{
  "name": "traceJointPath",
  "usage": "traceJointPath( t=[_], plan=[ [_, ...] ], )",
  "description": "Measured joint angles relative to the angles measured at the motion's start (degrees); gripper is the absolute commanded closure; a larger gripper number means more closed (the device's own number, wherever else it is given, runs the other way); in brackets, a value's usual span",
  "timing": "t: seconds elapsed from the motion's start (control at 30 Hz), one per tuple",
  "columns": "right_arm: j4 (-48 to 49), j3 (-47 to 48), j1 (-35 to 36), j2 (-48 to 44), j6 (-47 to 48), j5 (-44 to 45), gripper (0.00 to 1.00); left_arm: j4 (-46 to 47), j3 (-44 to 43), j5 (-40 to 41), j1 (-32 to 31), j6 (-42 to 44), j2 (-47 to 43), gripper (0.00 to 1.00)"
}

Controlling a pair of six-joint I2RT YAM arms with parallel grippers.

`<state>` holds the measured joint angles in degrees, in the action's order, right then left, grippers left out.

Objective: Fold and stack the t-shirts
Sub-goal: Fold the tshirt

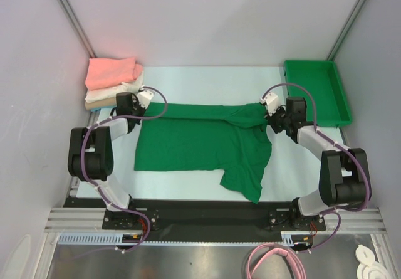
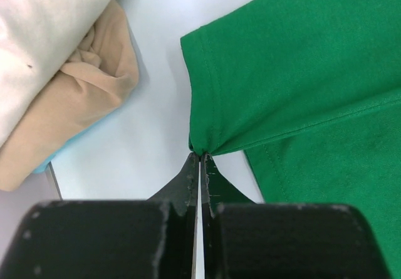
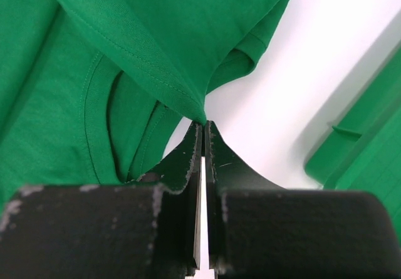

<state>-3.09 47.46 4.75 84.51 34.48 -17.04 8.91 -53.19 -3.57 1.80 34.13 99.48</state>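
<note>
The dark green t-shirt [image 1: 200,144] lies spread across the table's middle, partly folded, its far edge stretched between the two grippers. My left gripper [image 1: 145,108] is shut on its far left corner, seen pinched at the fingertips in the left wrist view [image 2: 202,155]. My right gripper [image 1: 268,113] is shut on the far right part of the shirt near the collar, pinched at the tips in the right wrist view [image 3: 204,123]. A stack of folded shirts, salmon pink [image 1: 113,71], white [image 1: 111,93] and tan [image 1: 99,104], sits at the far left.
A green plastic bin [image 1: 315,89] stands at the far right, its edge showing in the right wrist view [image 3: 363,160]. The folded stack lies close to the left gripper, white [image 2: 44,34] over tan [image 2: 75,103]. Grey walls enclose the table.
</note>
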Motion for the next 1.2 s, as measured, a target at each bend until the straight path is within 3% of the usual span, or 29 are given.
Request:
traceJointPath(
  t=[1.2],
  plan=[
    [0.33,-1.09,-1.11,1.86,-0.26,-1.46,1.00,-1.18,2.86,-1.25,0.04,1.99,1.53,1.00]
  ],
)
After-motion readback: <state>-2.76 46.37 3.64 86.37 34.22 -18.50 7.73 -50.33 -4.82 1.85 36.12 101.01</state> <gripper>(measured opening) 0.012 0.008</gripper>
